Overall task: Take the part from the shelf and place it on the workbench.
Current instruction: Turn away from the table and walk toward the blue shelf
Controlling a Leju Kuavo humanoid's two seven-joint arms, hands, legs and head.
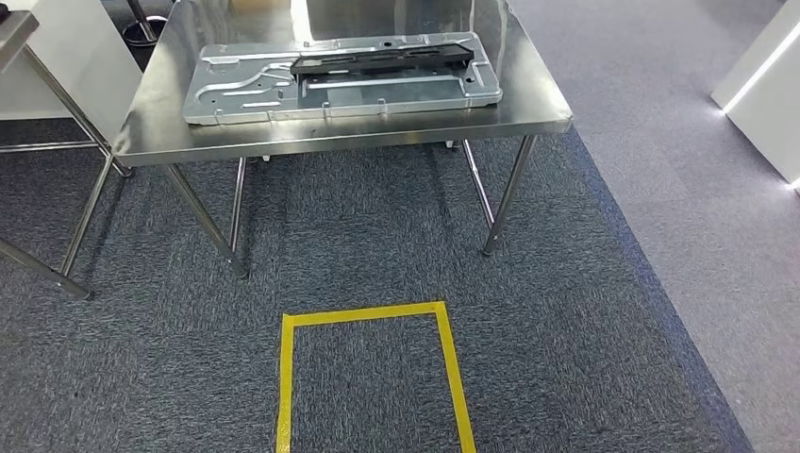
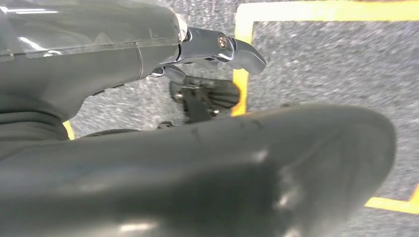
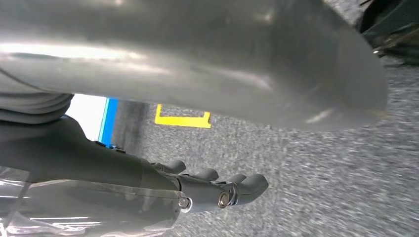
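Workbench (image 1: 358,127) steel, on grey carpet (image 1: 377,226); black part (image 1: 382,58) atop panel (image 1: 245,90). Both hands' fingers straight, empty.

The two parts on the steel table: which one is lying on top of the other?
The long black part lies on top. It is narrow and dark, resting along the far side of the wide silver stamped panel, which lies flat on the table.
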